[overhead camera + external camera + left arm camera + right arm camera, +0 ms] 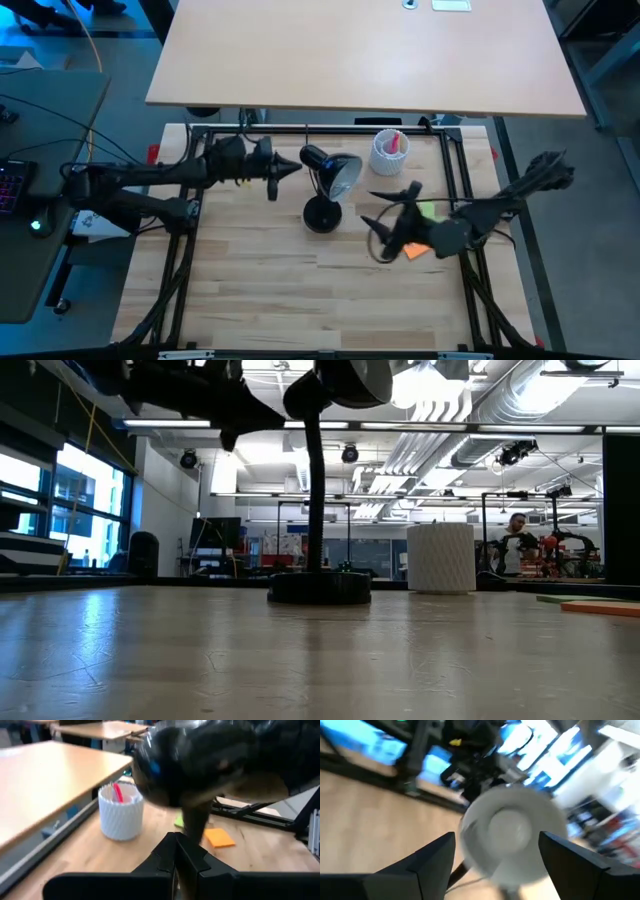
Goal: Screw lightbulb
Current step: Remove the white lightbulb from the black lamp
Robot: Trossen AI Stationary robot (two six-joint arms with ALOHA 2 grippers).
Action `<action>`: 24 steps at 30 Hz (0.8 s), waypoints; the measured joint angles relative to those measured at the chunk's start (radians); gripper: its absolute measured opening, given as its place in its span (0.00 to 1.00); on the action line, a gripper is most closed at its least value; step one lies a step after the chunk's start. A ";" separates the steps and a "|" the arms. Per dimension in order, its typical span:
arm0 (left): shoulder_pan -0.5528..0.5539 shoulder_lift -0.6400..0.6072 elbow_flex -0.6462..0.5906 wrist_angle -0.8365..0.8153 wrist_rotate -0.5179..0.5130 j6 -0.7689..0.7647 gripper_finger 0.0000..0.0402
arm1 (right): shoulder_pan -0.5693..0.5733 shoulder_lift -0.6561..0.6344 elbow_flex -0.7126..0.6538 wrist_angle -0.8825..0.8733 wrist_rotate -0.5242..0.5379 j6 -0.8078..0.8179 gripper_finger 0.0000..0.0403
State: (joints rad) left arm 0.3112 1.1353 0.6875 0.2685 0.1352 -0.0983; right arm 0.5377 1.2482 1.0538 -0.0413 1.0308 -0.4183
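Note:
A black desk lamp stands on its round base (322,215) mid-table, its head (335,170) facing the table's right side. In the right wrist view the shade's pale open face fills the middle, with a white rounded shape, apparently the lightbulb (510,827), seated in its centre; the picture is blurred. My right gripper (372,215) is open and empty, level with the shade's face and just right of it; it also shows in its own wrist view (497,855). My left gripper (290,168) is shut, pointing at the back of the lamp's head (200,760). My left gripper's shut fingertips (175,845) stand level, from the table's left, right at the back of the lamp's head where the neck (195,822) meets it. I cannot tell whether they touch it.
A white ribbed cup (390,148) with a red item stands at the far side, right of the lamp. An orange note (415,252) and a green note (428,211) lie under my right arm. A second table (360,50) lies beyond the far edge. A person (517,540) stands far back.

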 joint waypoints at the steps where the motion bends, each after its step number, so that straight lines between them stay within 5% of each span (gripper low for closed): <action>1: -0.021 -0.007 -0.012 -0.001 -0.024 -0.017 0.00 | 0.007 -0.029 0.000 -0.096 -0.023 0.095 0.70; 6: -0.122 -0.016 -0.089 0.127 -0.119 -0.083 0.00 | -0.049 -0.128 -0.104 -0.307 -0.161 0.463 0.70; 14: -0.108 0.085 -0.084 0.337 -0.163 -0.127 0.00 | -0.325 -0.135 -0.367 0.202 -0.184 0.543 0.70; 19: -0.046 0.116 -0.049 0.334 -0.156 -0.134 0.00 | -0.485 -0.129 -0.384 0.255 -0.184 0.675 0.70; 24: 0.007 0.116 -0.030 0.337 -0.097 -0.136 0.00 | -0.557 -0.129 -0.384 0.422 -0.461 0.580 0.70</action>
State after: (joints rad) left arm 0.3187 1.2510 0.6573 0.6057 0.0386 -0.2343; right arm -0.0195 1.1191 0.6701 0.3806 0.5702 0.1616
